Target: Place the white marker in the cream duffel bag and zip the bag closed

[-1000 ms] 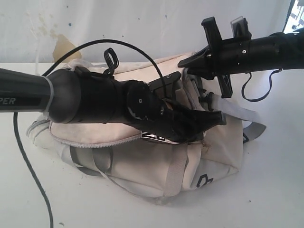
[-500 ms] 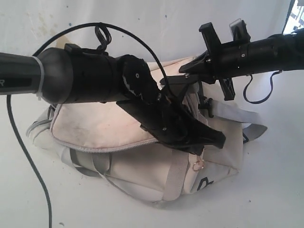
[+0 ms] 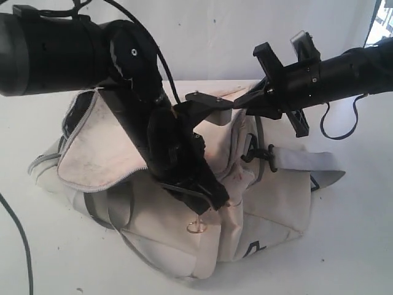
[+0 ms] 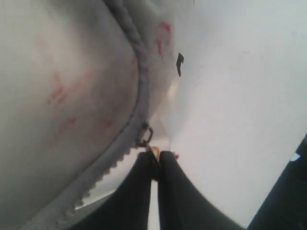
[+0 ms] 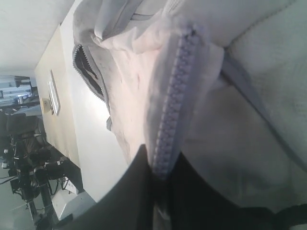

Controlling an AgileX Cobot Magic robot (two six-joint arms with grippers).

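two grippers are clamped on the cream duffel bag [image 3: 270,203]: the left gripper [image 4: 156,160] is pinched on the zipper pull [image 4: 145,136], the right gripper [image 5: 160,167] on the zipper's end. open teeth [image 4: 108,167] are seen running from the pull back toward the left wrist; the white marker is not seen.

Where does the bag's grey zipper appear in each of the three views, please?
Exterior view: the zipper edges the bag's raised flap, left of centre.
Left wrist view: it curves through the middle, passing just beside the shut left gripper.
Right wrist view: it runs through the centre into the shut right gripper.
Shared landmark: the bag's red stains.
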